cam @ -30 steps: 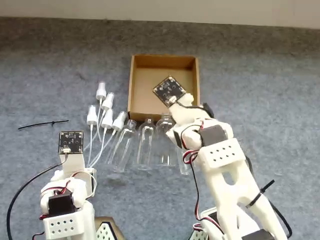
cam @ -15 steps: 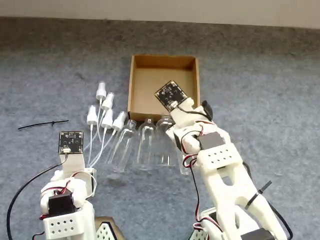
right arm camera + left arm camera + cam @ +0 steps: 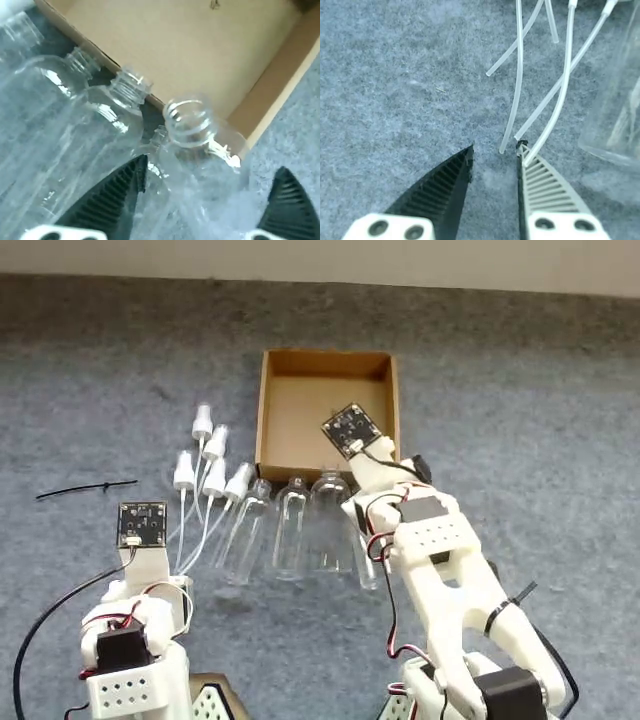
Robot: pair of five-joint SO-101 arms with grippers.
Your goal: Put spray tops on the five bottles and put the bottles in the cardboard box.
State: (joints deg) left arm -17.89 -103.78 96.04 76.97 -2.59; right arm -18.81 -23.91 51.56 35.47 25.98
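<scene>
Five spray tops (image 3: 210, 462) lie loose on the table (image 3: 520, 400) to the left of the cardboard box (image 3: 300, 410), and none of them is on a bottle. The box has nothing in it, so I judge the task to be at its very first step. The clear bottles (image 3: 290, 530) lie side by side just in front of the box with their open necks toward it, and the far end of the row is tucked under the right arm. The right pincer (image 3: 212, 167) is spread wide astride the end bottle (image 3: 192, 120), the one nearest the box's corner, with one finger down between it and its neighbour. It has hold of nothing yet. The left pincer (image 3: 495, 146) is low over the table, parted only a little and empty, with the free ends of the thin dip tubes (image 3: 520, 80) just off its tips. The step in hand looks like taking up a first bottle. The next move calls for closing squarely on the bottle's body without nudging the bottle pressed against it, then lifting it clear and holding the neck steady. The left arm will likely need to take a top by its white head, not by the flimsy tube — the tube has to thread into the neck before the cap can seat.
</scene>
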